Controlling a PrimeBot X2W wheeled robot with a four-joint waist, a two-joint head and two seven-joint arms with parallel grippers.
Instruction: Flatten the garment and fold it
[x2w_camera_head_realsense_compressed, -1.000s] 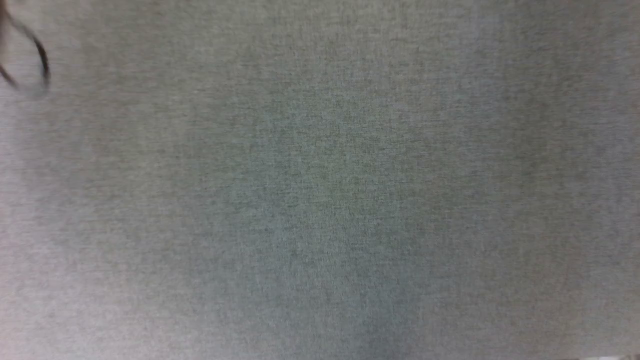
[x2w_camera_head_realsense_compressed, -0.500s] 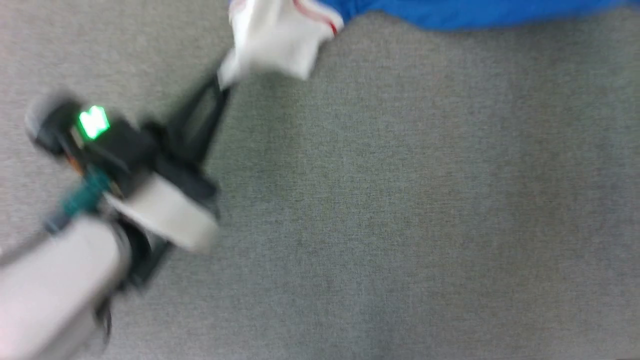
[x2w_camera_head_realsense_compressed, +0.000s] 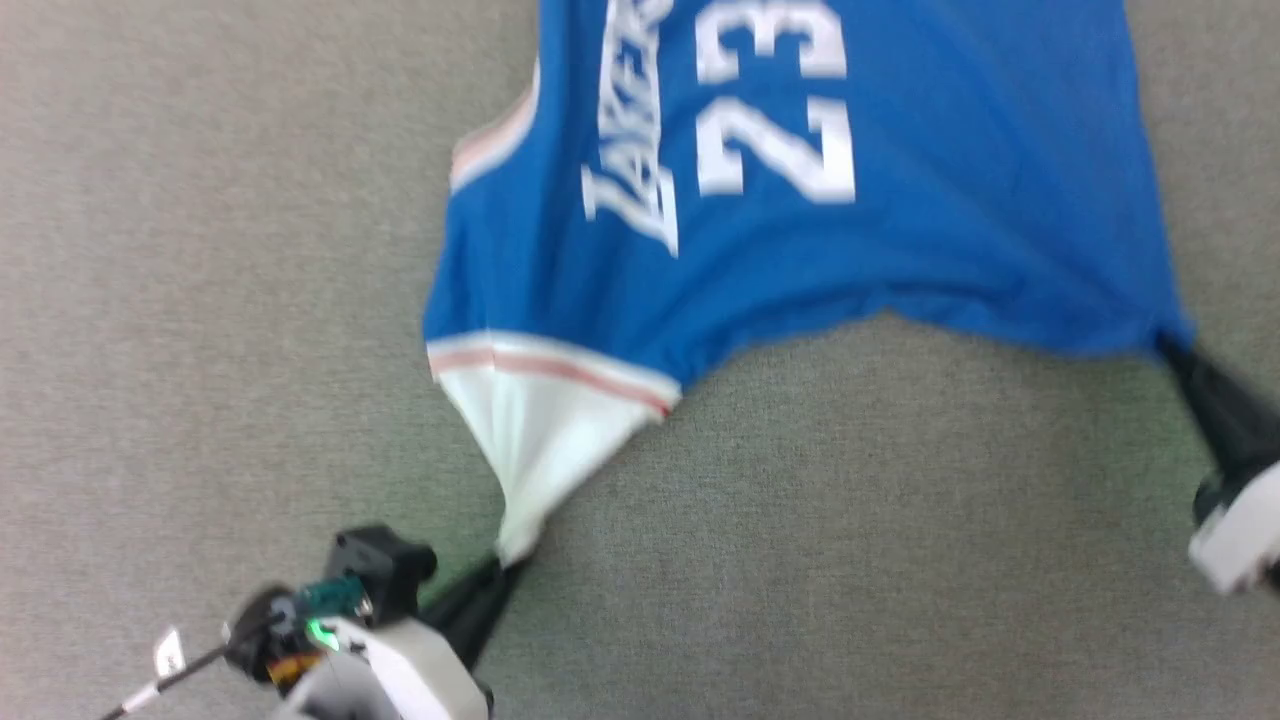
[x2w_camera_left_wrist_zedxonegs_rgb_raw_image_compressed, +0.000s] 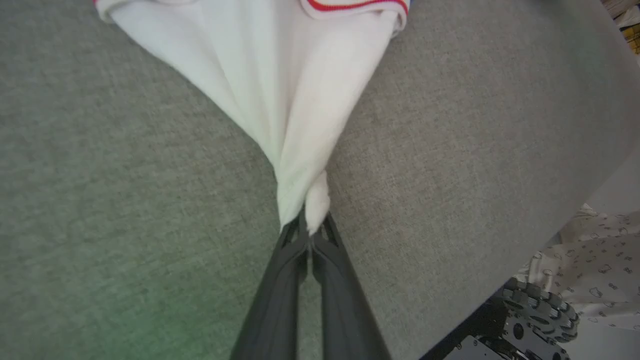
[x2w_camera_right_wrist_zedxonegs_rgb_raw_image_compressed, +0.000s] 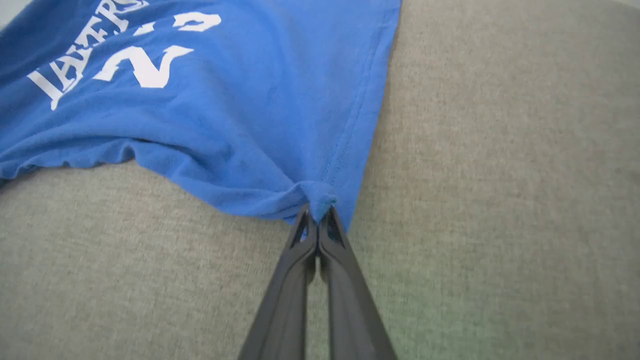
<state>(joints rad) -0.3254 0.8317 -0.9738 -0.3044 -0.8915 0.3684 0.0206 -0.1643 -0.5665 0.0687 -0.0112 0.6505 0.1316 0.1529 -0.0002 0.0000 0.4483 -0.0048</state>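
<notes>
The garment (x2w_camera_head_realsense_compressed: 800, 230), a bright blue jersey, lies spread on a grey woven surface (x2w_camera_head_realsense_compressed: 200, 300) in the upper middle of the head view. Its chest faces up, with the white lettering (x2w_camera_head_realsense_compressed: 630, 150) and the numerals "23" (x2w_camera_head_realsense_compressed: 775, 110) readable sideways. Its near edge sags away from the robot in a shallow arc between two pulled-out points. On the robot's left a white sleeve (x2w_camera_head_realsense_compressed: 540, 430), bordered by a thin red stripe (x2w_camera_head_realsense_compressed: 560, 368), is drawn into a narrow cone pointing down and left. The cone ends at the left gripper (x2w_camera_head_realsense_compressed: 505, 570). In the left wrist view, that gripper's (x2w_camera_left_wrist_zedxonegs_rgb_raw_image_compressed: 311, 231) two dark fingers are pressed together on the bunched tip of the sleeve, and the cloth fans out wide above them.

On the robot's right, the blue hem corner (x2w_camera_head_realsense_compressed: 1165, 330) is stretched to a point that meets the right gripper (x2w_camera_head_realsense_compressed: 1175, 350) at the frame's edge. In the right wrist view, those fingers are closed tight on a small gathered knot of blue fabric (x2w_camera_right_wrist_zedxonegs_rgb_raw_image_compressed: 320, 195), where the side seam (x2w_camera_right_wrist_zedxonegs_rgb_raw_image_compressed: 350, 125) runs down into it. The two grippers are well apart, with the garment's lower edge slack between them.

A small green light (x2w_camera_head_realsense_compressed: 318, 630) glows on the left wrist housing. At the lower right of the left wrist view, beyond the edge of the grey surface, are a dark toothed wheel (x2w_camera_left_wrist_zedxonegs_rgb_raw_image_compressed: 542, 310) and a pale patterned cloth (x2w_camera_left_wrist_zedxonegs_rgb_raw_image_compressed: 590, 270).
</notes>
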